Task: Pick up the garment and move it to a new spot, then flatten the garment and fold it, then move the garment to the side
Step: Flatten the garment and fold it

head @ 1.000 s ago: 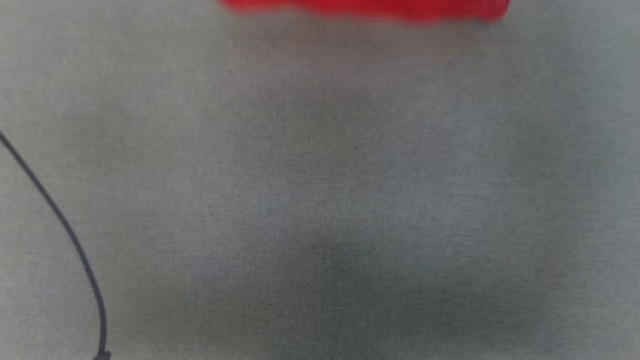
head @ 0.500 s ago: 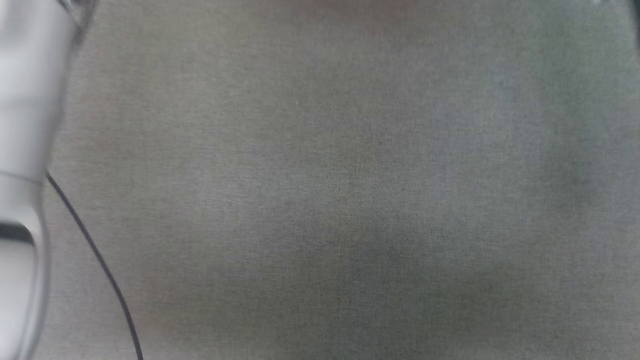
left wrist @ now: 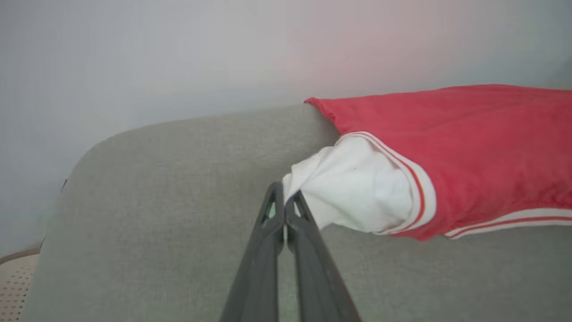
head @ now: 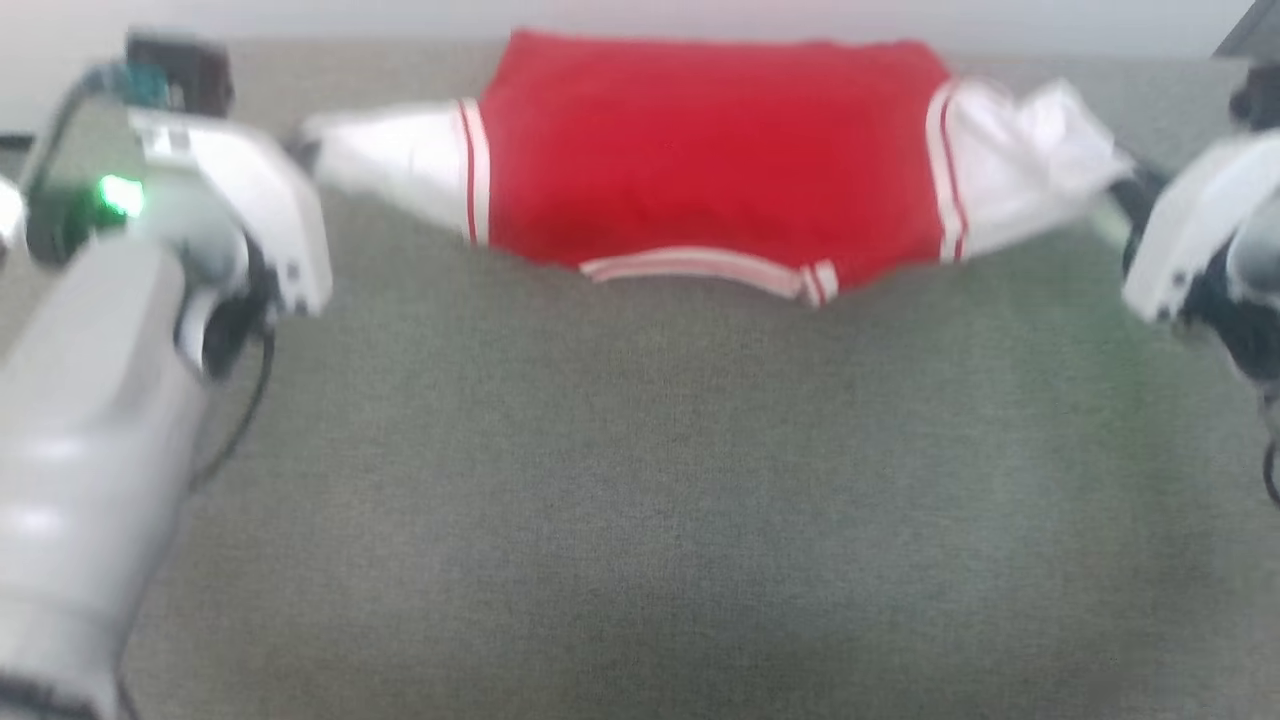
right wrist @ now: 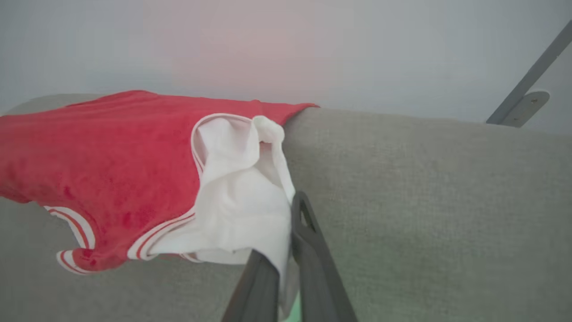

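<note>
The garment [head: 700,150], a red jersey with white sleeve ends and red-white stripe trim, is stretched wide across the far part of the grey surface [head: 640,480]. My left gripper [head: 303,152] is shut on the tip of its left white sleeve; the left wrist view shows that gripper [left wrist: 284,197] pinching the sleeve of the garment [left wrist: 469,147]. My right gripper [head: 1135,195] is shut on the other white sleeve, and in the right wrist view the cloth of the garment [right wrist: 103,152] hangs between the fingers of that gripper [right wrist: 290,214]. The lettering is out of sight.
A pale wall rises right behind the grey surface's far edge. A beige perforated basket [left wrist: 13,286] sits at the surface's left end. A grey metal bracket [right wrist: 523,103] is fixed to the wall at the right. A black cable [head: 240,420] hangs by my left arm.
The head camera has swung: earlier frames showed mostly bare grey surface, with a red edge at the top a second ago. Now the whole garment and both arms are in the picture.
</note>
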You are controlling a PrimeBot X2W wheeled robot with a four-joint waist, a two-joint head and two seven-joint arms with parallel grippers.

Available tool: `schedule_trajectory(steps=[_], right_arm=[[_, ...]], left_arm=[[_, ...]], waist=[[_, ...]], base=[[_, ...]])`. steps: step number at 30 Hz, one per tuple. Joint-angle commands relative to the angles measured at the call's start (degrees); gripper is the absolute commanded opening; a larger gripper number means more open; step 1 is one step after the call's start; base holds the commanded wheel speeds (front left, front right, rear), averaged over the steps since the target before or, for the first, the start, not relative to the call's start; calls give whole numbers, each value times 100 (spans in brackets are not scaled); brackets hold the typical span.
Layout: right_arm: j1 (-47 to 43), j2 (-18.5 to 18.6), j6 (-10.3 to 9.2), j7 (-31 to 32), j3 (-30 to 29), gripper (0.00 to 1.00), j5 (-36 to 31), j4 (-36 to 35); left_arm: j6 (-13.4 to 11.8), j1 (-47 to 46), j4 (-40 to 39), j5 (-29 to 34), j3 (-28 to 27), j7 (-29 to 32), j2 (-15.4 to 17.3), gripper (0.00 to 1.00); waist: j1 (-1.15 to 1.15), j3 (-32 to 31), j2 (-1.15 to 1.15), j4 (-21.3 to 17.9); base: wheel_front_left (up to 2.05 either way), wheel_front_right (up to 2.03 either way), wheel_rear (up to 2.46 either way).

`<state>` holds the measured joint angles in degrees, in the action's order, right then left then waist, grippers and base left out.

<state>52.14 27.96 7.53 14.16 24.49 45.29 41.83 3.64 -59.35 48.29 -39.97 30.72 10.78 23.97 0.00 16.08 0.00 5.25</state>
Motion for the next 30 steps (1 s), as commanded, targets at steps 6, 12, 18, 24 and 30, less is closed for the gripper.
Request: schedule_trajectory(steps=[6,12,18,24,30], right_arm=[[-1058,611,-9,779,228,0,610,-913],[-1872,1101,-9,1416,303,0,997,-1592],[-2703,1673,-9,2061,427,0,1330,-2341],[-3509,2064,-9,2374,443,0,1487,-2785],[-3881,2035,-9,2200,339,0,1201,-2722]], left_arm=[[-632,1643,-1776,-464,-211,726,650,0],[-1699,3302,-4150,-834,-582,1449,1488,0],[-2765,4754,-6151,-984,-821,1972,2103,0],[-3453,5909,-7194,-1092,-904,2073,2307,0],[-3627,6408,-7443,-1151,-814,1931,2145,0]], waist=[[0,-527,0,-86],[0,-680,0,-101],[0,-683,0,-86],[0,-616,0,-42],[0,-521,0,14]], base=[[0,0,0],[0,0,0],[0,0,0],[0,0,0],[0,0,0]])
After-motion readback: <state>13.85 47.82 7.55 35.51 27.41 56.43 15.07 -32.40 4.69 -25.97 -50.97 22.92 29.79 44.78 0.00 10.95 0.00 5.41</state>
